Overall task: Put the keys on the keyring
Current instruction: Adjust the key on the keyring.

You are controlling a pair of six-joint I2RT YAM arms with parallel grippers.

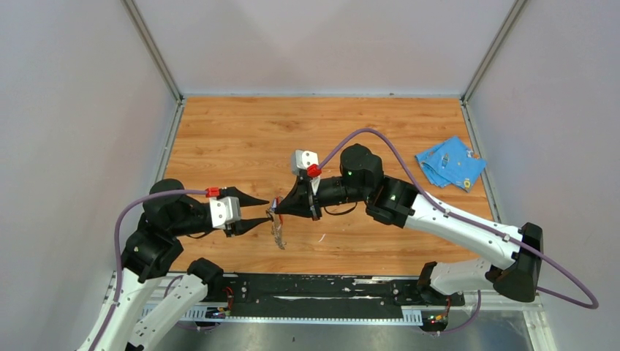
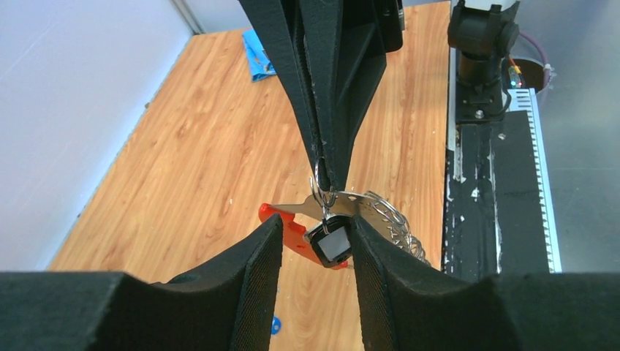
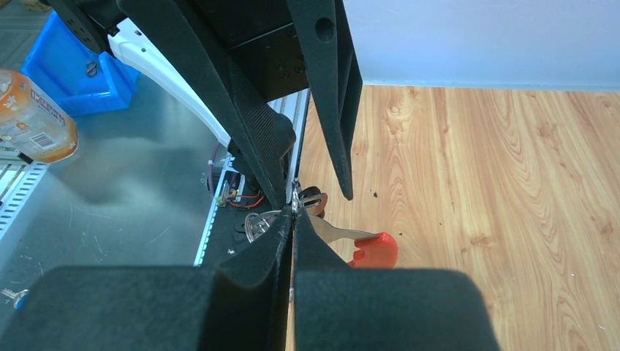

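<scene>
From above, the right gripper (image 1: 277, 210) is pinched shut on the keyring (image 1: 278, 232), holding it up over the table (image 1: 219, 131). Through the left wrist, the left gripper (image 2: 316, 228) stands open around the black key (image 2: 335, 247), which looks hooked on already. Through the right wrist, I see no blue key on the keyring, so that one seems left to do.

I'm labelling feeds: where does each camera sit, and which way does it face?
Top external: above and behind the bases, looking down on the table; both arms show.
Left wrist: faces past the open left gripper at the right gripper.
Right wrist: faces past its shut fingers back at the left gripper.
Shared: both wrist views show the keyring between them.
</scene>
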